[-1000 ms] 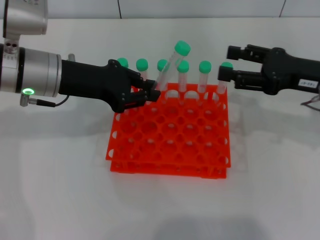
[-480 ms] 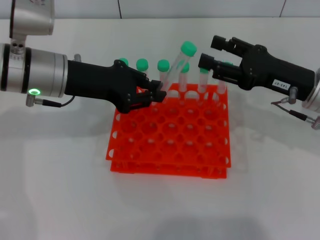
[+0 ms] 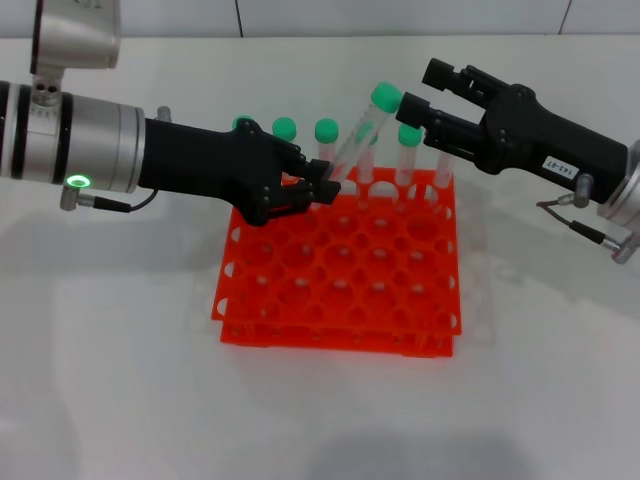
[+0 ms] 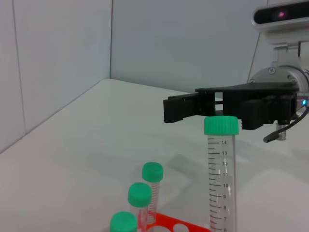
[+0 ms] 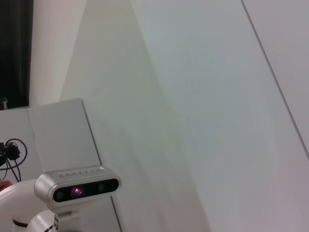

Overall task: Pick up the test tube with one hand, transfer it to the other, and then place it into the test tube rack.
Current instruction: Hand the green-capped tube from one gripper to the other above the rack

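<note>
The test tube rack (image 3: 338, 268), a bright orange two-tier square of plastic pierced by rows of round holes, sits nearest on the white table (image 3: 120, 380) where it sat a second ago. Above its far left part the left gripper (image 3: 322, 187) has shifted a little to the right, its fingers clamped on the lower end of the test tube (image 3: 358, 130). That slim clear tube with printed graduations and a ribbed green screw cap leans toward the right about as much as before. The left arm reaches in level from the left, silver with a glowing green ring. Other green-capped tubes (image 3: 285, 131) stand upright in the rack's far row. Farthest, the right gripper (image 3: 418, 92) has moved in from the right; its spread black fingers are now just short of the tube's cap.
</note>
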You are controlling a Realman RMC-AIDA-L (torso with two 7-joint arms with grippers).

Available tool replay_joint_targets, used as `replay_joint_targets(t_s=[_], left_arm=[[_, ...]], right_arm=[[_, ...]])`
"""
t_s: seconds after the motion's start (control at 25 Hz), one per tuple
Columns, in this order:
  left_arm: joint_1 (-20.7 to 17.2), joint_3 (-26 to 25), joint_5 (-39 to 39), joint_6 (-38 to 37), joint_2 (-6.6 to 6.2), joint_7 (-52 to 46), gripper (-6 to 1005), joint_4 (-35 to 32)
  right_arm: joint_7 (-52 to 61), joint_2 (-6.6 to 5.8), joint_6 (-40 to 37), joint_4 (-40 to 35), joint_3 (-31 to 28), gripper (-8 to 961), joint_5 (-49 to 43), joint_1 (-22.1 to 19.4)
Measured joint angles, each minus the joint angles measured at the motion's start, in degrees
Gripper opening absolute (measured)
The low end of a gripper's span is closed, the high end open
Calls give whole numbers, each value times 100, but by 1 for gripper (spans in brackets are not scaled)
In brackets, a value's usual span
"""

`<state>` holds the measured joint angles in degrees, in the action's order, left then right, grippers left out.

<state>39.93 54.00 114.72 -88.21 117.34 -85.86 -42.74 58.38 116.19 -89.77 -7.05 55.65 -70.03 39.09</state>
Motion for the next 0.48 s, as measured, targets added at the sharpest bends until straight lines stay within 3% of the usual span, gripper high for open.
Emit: replay_joint_targets(t_s=[0.48], left_arm=[[49, 76, 15, 184, 35, -3, 193, 3]], right_arm=[[-61, 0, -151, 282, 7, 766, 7, 215]])
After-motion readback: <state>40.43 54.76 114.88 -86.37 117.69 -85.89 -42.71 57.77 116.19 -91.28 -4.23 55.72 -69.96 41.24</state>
